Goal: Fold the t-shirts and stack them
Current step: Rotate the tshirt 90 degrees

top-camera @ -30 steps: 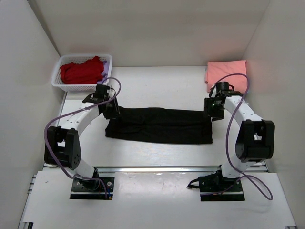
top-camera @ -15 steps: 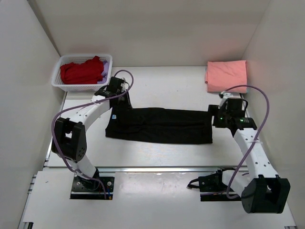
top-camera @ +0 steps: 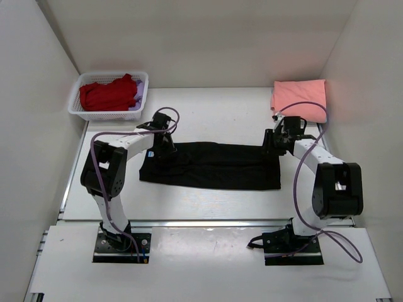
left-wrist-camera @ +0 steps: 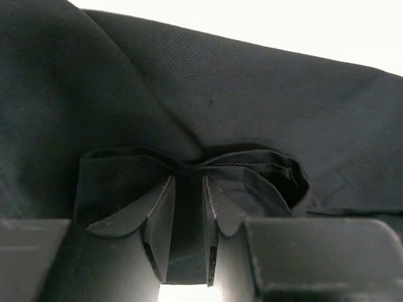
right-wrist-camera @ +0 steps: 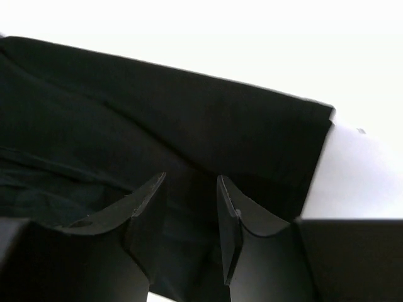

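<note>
Both arms have come in over the desk (top-camera: 214, 113) to the two ends of the black t-shirt (top-camera: 211, 165), which lies across its middle as a long folded band. Left jaws are still part open over a bunched fold. Whether the right jaws grasp the cloth I cannot tell, but the next fold seems near.
</note>
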Controlling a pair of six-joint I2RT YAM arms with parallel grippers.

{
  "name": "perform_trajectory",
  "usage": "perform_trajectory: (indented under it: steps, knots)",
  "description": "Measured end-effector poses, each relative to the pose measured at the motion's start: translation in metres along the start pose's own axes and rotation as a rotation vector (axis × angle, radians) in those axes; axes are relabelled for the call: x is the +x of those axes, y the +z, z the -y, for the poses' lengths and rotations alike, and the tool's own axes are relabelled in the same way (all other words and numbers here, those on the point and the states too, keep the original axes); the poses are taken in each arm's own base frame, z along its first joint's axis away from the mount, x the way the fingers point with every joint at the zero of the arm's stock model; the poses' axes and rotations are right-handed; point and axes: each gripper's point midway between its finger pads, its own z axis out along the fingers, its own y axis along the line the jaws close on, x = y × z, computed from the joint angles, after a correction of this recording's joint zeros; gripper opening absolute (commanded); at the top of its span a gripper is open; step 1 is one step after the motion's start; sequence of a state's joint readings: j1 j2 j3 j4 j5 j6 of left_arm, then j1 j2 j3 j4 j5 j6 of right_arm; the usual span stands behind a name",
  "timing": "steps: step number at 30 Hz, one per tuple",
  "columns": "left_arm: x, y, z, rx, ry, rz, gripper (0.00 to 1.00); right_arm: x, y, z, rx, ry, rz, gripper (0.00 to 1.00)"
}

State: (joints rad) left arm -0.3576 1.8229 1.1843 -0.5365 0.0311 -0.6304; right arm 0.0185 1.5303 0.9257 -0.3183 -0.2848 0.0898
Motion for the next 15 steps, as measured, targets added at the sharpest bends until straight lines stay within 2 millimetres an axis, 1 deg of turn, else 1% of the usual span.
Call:
perform_trajectory:
  steps: [3, 4, 5, 7, 9, 10, 13, 15]
  knots:
    - [0.007, 0.009, -0.003, -0.022, -0.008, -0.024, 0.34, 0.0, 0.013, -0.001, -0.005, 0.012, -0.026, 0.35]
    - [0.01, 0.011, -0.003, -0.026, -0.007, -0.031, 0.34, 0.0, 0.018, 0.0, -0.004, 0.019, -0.038, 0.33]
    - [0.01, 0.013, -0.002, -0.028, -0.011, -0.034, 0.33, 0.0, 0.024, 0.001, -0.003, 0.026, -0.052, 0.31]
    - [0.008, 0.014, -0.002, -0.036, -0.016, -0.031, 0.33, 0.001, 0.034, 0.005, 0.008, 0.049, -0.082, 0.3]
    - [0.006, 0.015, -0.001, -0.041, -0.026, -0.031, 0.32, 0.008, 0.041, 0.011, 0.038, 0.074, -0.123, 0.29]
    - [0.004, 0.016, -0.001, -0.044, -0.032, -0.031, 0.31, 0.013, 0.043, 0.016, 0.066, 0.089, -0.15, 0.29]
    - [-0.002, 0.019, 0.003, -0.048, -0.041, -0.027, 0.32, 0.013, 0.04, 0.027, 0.139, 0.121, -0.172, 0.29]
    - [-0.008, 0.022, 0.006, -0.047, -0.042, -0.02, 0.31, 0.016, 0.038, 0.037, 0.201, 0.146, -0.192, 0.29]
